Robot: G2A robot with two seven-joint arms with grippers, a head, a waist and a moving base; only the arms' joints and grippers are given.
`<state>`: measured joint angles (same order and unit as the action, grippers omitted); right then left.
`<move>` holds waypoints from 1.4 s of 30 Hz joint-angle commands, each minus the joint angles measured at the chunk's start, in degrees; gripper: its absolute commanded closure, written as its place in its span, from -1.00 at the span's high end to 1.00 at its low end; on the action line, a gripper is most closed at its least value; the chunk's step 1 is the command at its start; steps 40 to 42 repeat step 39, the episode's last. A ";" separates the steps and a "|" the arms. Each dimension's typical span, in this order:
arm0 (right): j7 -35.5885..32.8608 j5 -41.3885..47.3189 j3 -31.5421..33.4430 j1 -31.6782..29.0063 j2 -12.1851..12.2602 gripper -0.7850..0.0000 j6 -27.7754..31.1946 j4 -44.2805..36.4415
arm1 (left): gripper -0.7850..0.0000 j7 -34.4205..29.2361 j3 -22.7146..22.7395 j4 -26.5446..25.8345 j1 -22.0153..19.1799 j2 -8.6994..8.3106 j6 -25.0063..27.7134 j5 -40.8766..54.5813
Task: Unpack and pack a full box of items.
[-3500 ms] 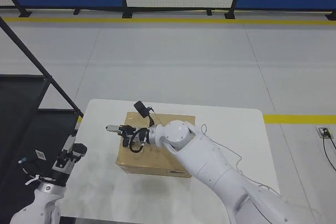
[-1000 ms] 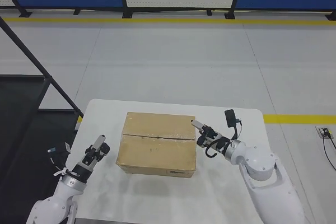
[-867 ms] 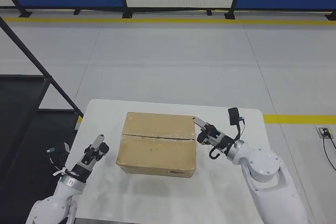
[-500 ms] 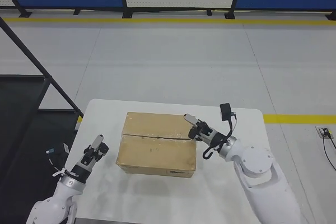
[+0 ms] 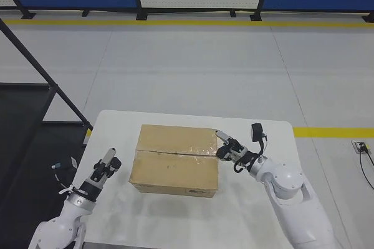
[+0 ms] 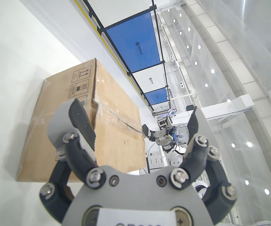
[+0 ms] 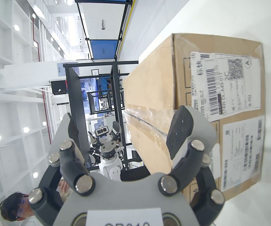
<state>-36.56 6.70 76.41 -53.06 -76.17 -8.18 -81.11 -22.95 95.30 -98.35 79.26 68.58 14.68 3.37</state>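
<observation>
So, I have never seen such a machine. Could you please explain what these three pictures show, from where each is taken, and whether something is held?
It is a robot with two arms, each ending in a two-fingered gripper. The wide picture looks down from a camera above the arms: a closed cardboard box, its top seam taped, stands on a white table. The left gripper is beside one end of the box, the right gripper close to the other end. The other two pictures come from cameras on the wrists, each looking past its own gripper at the box. Both grippers are open and hold nothing.
</observation>
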 commanded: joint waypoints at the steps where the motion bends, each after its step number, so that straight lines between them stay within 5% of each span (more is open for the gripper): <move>1: 0.12 0.54 0.41 -0.55 0.09 1.00 0.49 0.12 | 1.00 0.03 -0.32 0.11 -0.29 -0.01 -0.21 -0.34; 8: 2.26 2.79 2.48 -1.86 0.42 1.00 2.90 0.31 | 1.00 -0.63 -0.97 0.82 -1.82 -0.13 -0.82 -0.73; 17: 11.48 8.69 13.75 -10.72 1.46 1.00 11.17 -7.15 | 1.00 -0.32 1.53 3.41 -5.54 -0.53 -2.50 1.12; 42: 11.48 8.69 13.75 -10.71 1.46 1.00 11.16 -7.14 | 1.00 -0.22 1.71 4.09 -6.32 -0.56 -3.03 1.52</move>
